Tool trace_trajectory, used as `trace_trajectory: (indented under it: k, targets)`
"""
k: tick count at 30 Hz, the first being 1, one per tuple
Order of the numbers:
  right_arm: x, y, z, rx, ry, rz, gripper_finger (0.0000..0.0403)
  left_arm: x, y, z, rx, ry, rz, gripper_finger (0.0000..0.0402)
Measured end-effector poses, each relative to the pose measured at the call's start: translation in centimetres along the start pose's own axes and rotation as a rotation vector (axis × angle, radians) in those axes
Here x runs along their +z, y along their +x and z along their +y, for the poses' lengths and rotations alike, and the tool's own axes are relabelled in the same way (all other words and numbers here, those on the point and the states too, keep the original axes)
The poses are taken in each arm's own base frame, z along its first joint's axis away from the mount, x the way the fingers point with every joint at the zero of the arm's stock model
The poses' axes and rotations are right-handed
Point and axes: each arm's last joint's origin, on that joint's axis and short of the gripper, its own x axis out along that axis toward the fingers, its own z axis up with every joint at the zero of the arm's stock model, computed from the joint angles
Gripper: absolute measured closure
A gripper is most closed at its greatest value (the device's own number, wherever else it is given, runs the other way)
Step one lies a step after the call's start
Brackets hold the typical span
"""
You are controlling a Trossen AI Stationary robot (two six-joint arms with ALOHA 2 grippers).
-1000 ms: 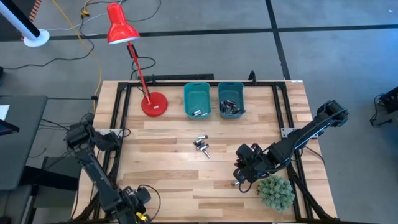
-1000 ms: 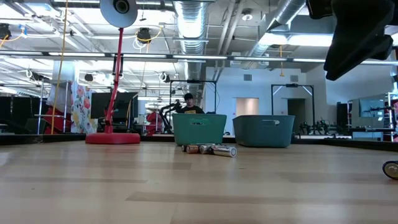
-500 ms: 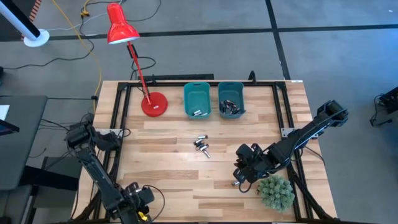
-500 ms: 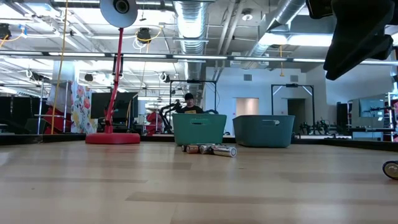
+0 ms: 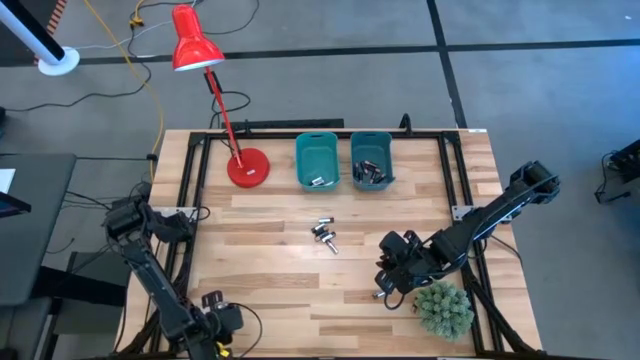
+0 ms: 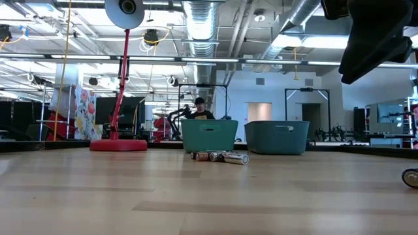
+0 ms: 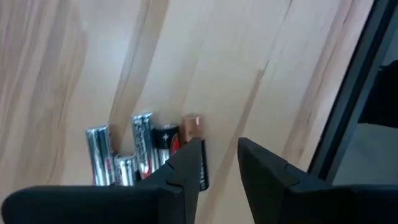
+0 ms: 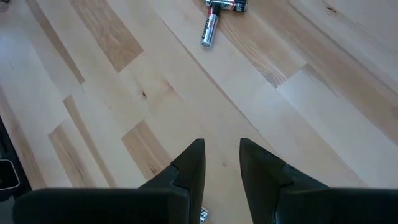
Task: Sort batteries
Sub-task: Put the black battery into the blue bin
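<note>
Wood-plank table (image 5: pixel 270 290), pale and streaked, carries two teal plastic bins (image 5: pixel 317 160), each holding a few cells. Left gripper (image 7: pixel 216 163) sits at the near left corner, its dark fingers (image 7: pixel 186 168) slightly parted and gripping nothing; just ahead of their tips lies a row of batteries (image 7: pixel 144 149), silver, black and copper-topped, their print too blurred to read and partly hidden behind one finger. Right gripper (image 8: pixel 219 163) is likewise parted and empty, with loose batteries (image 8: pixel 210 28) lying well ahead of it.
</note>
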Motion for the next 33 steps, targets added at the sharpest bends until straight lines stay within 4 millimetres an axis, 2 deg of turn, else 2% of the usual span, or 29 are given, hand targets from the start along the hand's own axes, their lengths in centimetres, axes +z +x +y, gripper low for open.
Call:
trace_trajectory:
  k: [19, 33]
  targets:
    - [0.1, 0.0, 0.0, -0.009, 0.009, -0.025, 0.0287, -0.3, 0.0, 0.1, 0.02, 0.046, -0.018, 0.0304]
    - [0.1, 0.0, 0.0, -0.009, 0.009, -0.025, 0.0287, -1.2, 4.2, -0.5, 0.1, -0.003, -0.005, 0.0304]
